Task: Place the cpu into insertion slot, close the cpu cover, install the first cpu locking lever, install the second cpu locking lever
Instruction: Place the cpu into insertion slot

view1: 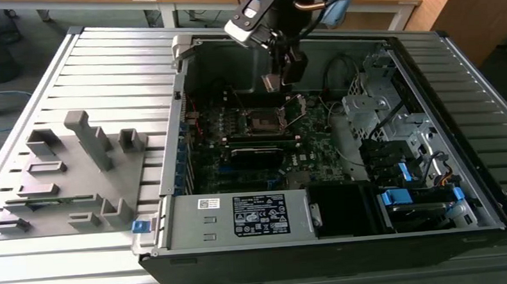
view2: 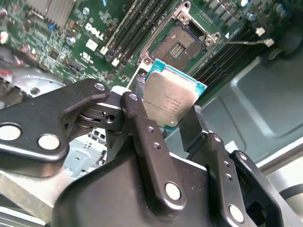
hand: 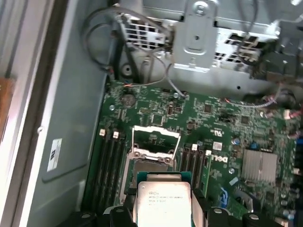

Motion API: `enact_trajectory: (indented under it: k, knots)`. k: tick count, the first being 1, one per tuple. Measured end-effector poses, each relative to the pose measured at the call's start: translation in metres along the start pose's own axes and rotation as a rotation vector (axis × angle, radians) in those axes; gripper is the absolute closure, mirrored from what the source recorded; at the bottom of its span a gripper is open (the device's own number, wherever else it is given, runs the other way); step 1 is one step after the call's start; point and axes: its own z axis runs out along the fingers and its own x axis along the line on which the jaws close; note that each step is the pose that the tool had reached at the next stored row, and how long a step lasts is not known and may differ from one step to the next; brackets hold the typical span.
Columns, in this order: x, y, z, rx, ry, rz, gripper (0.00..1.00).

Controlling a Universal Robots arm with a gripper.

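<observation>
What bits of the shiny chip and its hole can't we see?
- Underside of the cpu: turned away in both wrist views.
- The insertion slot: partly behind the cpu in the first wrist view.
- The cpu's sides: covered by the gripper, second wrist view.
- The slot's inside: too small, exterior view.

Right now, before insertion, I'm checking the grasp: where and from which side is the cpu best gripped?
By two opposite edges, approached from the sides, as the gripper holds the cpu: it is a flat square, and that leaves its faces clear for the insertion slot.
</observation>
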Motion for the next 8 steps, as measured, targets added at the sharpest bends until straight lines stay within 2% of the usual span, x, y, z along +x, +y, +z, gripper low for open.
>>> enact_trajectory:
  k: [4,8]
  knots:
    - [0.0,0.0,0.0005,-0.0004,-0.0063,0.07,0.46]
    - [0.0,-0.0001,0.0005,-0.0006,-0.0064,0.075,0.46]
